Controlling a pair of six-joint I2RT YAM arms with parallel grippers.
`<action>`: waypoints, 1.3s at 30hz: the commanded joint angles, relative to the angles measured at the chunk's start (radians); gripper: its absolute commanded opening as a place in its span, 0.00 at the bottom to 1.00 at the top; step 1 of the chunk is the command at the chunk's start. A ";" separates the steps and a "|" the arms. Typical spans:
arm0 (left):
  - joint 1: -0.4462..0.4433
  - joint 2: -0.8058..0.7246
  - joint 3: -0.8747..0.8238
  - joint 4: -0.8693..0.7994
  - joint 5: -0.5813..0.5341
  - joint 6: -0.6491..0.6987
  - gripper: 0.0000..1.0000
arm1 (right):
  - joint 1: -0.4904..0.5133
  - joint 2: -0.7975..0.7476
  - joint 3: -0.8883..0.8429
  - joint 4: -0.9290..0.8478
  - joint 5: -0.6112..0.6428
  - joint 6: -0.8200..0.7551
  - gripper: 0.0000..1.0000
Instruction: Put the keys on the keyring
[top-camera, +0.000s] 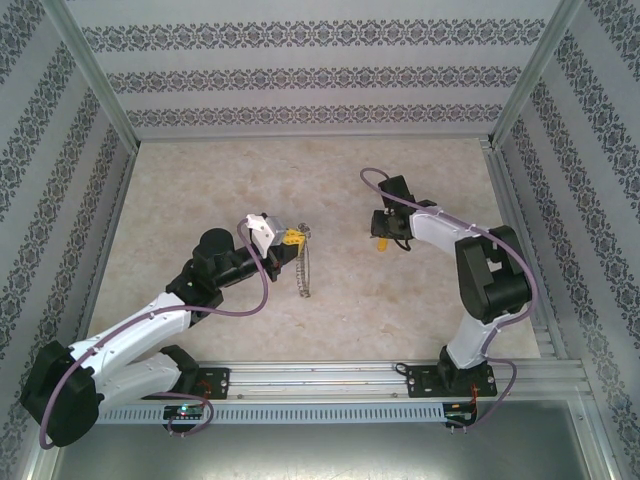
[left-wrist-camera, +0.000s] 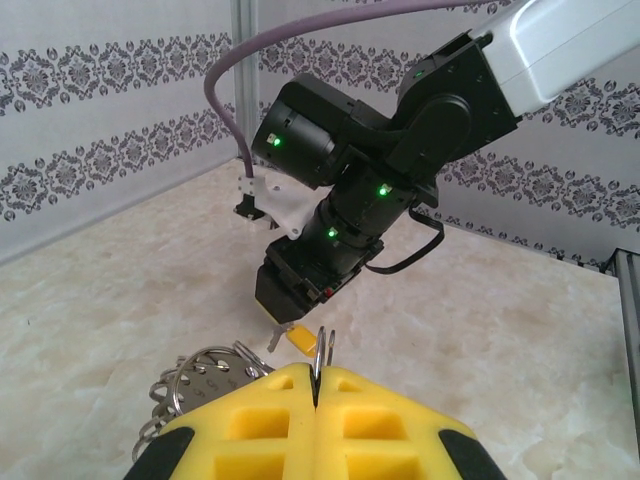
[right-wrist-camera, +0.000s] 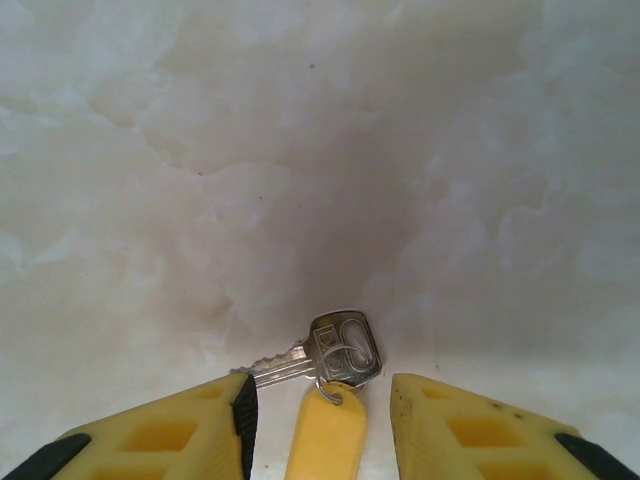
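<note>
Silver key (right-wrist-camera: 320, 352): lies flat on the desk (right-wrist-camera: 300, 150), joined by a small split loop to a yellow tag (right-wrist-camera: 326, 435). It is not on the keyring and sits well apart from it in the top view.
Keyring (left-wrist-camera: 205, 372): a silvery hoop fringed with silvery pieces, hanging from the left arm's tip. I cannot tell whether its lower edge touches the desk.
Right tool (right-wrist-camera: 320, 385): jaws partly apart, straddling the tag, with a gap showing on each side — no grip evident.
Left tool (left-wrist-camera: 316, 385): pinched tight on the hoop's wire.
Done: hoop in hand; right tool placed over the key.
Left: grip the key, carry it across, thread it onto the hoop — the whole joining step, by my reckoning.
</note>
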 joint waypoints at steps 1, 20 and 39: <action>-0.019 -0.026 -0.006 0.069 0.030 -0.016 0.00 | 0.010 0.035 0.031 -0.028 0.052 -0.012 0.41; -0.019 -0.032 -0.022 0.086 0.037 -0.018 0.00 | 0.023 0.127 0.070 -0.033 0.082 -0.027 0.30; -0.019 -0.039 -0.029 0.101 0.040 -0.037 0.00 | 0.035 -0.064 -0.011 -0.001 0.011 -0.010 0.00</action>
